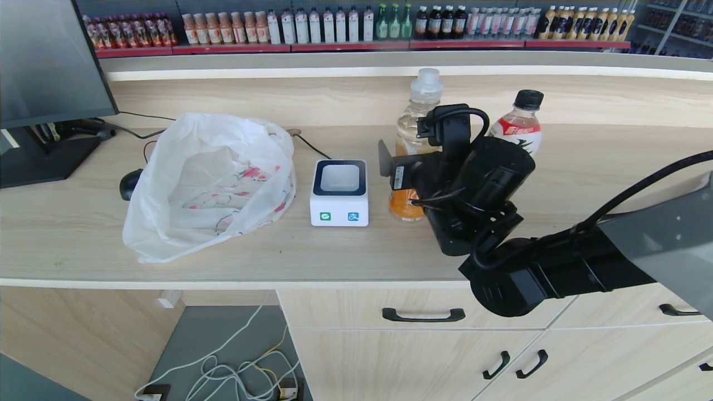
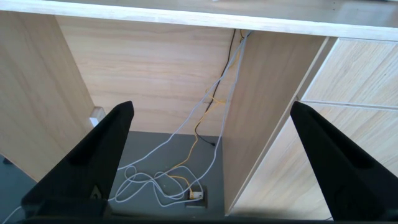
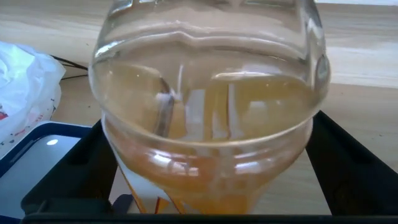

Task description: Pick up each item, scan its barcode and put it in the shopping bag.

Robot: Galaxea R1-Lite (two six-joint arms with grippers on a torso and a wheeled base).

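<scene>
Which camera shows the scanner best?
The head view: the whole scanner sits between bag and bottle. The right wrist view catches one corner beside the bottle; the left wrist view faces cables under the counter.

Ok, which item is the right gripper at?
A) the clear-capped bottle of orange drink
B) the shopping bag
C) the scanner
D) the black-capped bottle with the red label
A: the clear-capped bottle of orange drink stands right at the right gripper and looms close in its wrist view; the black-capped bottle stands behind, apart.
</scene>
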